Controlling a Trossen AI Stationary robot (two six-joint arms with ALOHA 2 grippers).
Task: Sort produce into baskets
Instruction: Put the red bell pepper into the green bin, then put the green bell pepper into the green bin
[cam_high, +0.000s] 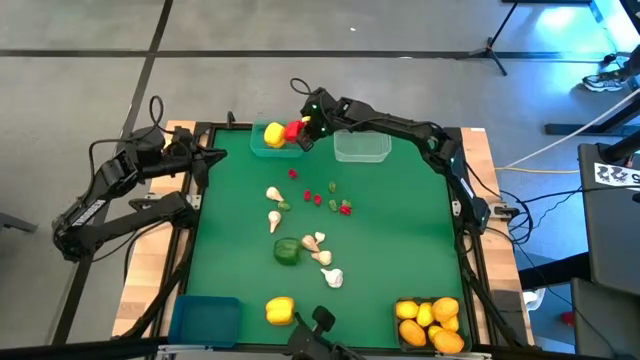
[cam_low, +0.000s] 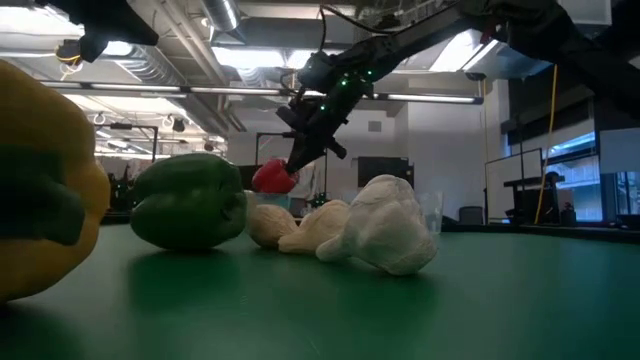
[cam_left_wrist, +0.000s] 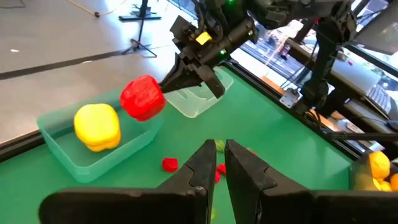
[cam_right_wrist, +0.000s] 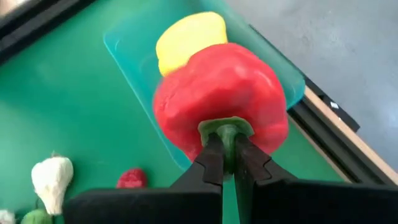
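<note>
My right gripper (cam_right_wrist: 227, 163) is shut on a red bell pepper (cam_right_wrist: 219, 93), which hangs over the right end of the teal basket (cam_high: 262, 150) at the table's far edge. A yellow pepper (cam_left_wrist: 97, 126) lies in that basket. On the green mat lie a green pepper (cam_high: 286, 251), a second yellow pepper (cam_high: 280, 310), white garlic bulbs (cam_high: 273, 194) and tiny red and green pieces (cam_high: 333, 196). My left gripper (cam_left_wrist: 219, 167) waits at the far left, raised, fingers close together with nothing between them. My right gripper pinches the red pepper's green stem (cam_right_wrist: 227, 132) between its two fingertips. The fingers slant down from the table's right side. The pepper hangs beyond and below the fingertips, stem toward the gripper, lifted clear above the teal basket.
A clear basket (cam_high: 361, 148) stands right of the teal one. A blue basket (cam_high: 205, 320) sits at the near left corner. A dark basket (cam_high: 405, 325) with several orange citrus (cam_high: 430, 322) sits near right. A black frame rims the mat.
</note>
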